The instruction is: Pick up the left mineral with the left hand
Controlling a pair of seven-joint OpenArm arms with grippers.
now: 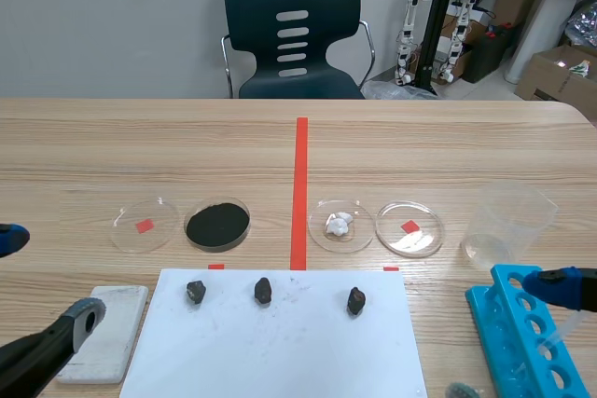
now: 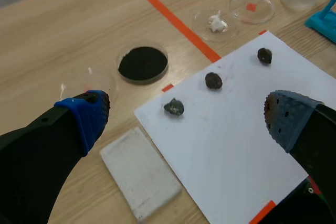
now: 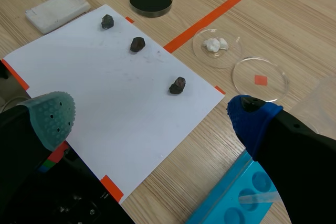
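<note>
Mineral (image 2: 174, 107), leftmost of three: lying on paper (image 2: 226, 150), just ahead of left gripper (image 2: 186, 119), hanging spread wide, gripping nothing. Risking drifting onto middle mineral (image 2: 213, 80) nearby, or nudging it across paper.

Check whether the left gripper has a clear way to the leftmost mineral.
Probably yes: the left gripper is open, and the left mineral lies uncovered ahead of it on the white sheet.

Dark rough mineral lumps (image 1: 195, 291) (image 1: 263, 290) (image 1: 355, 300): 3 pcs. Clear round shallow dishes (image 1: 160, 215) (image 1: 217, 200) (image 1: 355, 236) (image 1: 422, 240): 4, incl. 1 w/ black powder, 1 w/ white bits. White paper sheet (image 1: 280, 347): 1. White rectangular slab (image 1: 104, 331): 1. Clear plastic beaker (image 1: 508, 221): 1. Blue plastic tube rack (image 1: 522, 344): 1. Dark plastic chair (image 1: 294, 30): 1.
</note>
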